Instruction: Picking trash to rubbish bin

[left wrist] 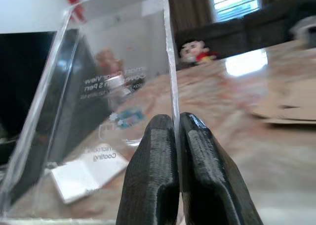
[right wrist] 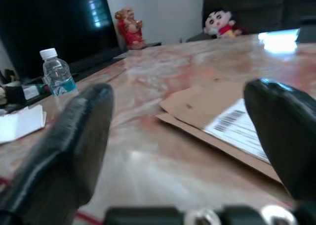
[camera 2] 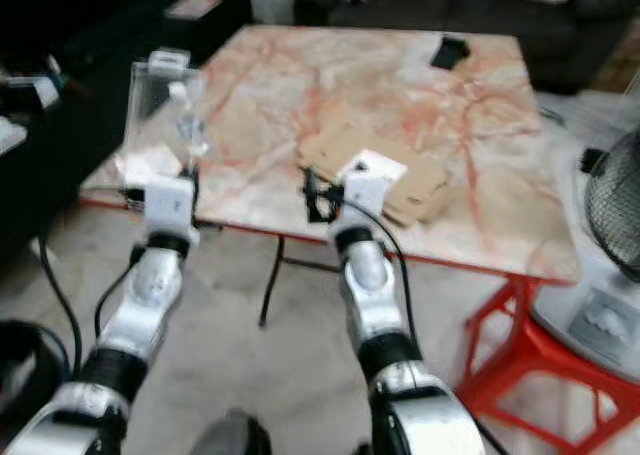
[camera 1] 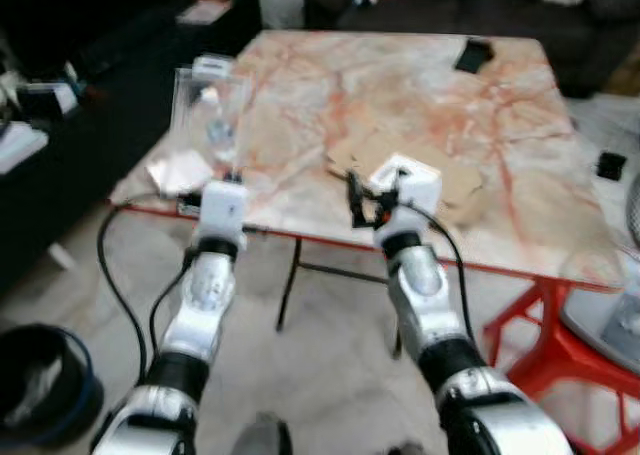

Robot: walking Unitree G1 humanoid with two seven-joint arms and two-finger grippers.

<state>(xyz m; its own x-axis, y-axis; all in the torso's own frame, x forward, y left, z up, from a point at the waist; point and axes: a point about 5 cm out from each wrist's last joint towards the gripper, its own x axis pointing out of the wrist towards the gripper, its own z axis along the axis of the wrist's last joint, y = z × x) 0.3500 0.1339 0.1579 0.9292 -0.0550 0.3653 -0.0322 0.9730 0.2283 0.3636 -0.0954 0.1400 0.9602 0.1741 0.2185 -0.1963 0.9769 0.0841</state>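
Observation:
A clear plastic package (camera 1: 205,100) stands upright at the left edge of the marble table (camera 1: 400,85). My left gripper (left wrist: 176,123) is shut on its thin right edge, seen close in the left wrist view. Flat brown cardboard (camera 1: 445,180) with a barcode label (right wrist: 237,126) lies near the table's front edge. My right gripper (camera 1: 362,199) is open at that front edge, facing the cardboard and holding nothing. A small water bottle (right wrist: 57,71) stands behind the plastic package, and a white paper (camera 1: 180,170) lies beside it.
A black bin (camera 1: 40,395) stands on the floor at the lower left. The table has dark legs (camera 1: 540,345), with a fan (camera 1: 625,265) to their right. A black object (camera 1: 473,55) lies at the table's far side. A dark cabinet (camera 1: 90,105) runs along the left.

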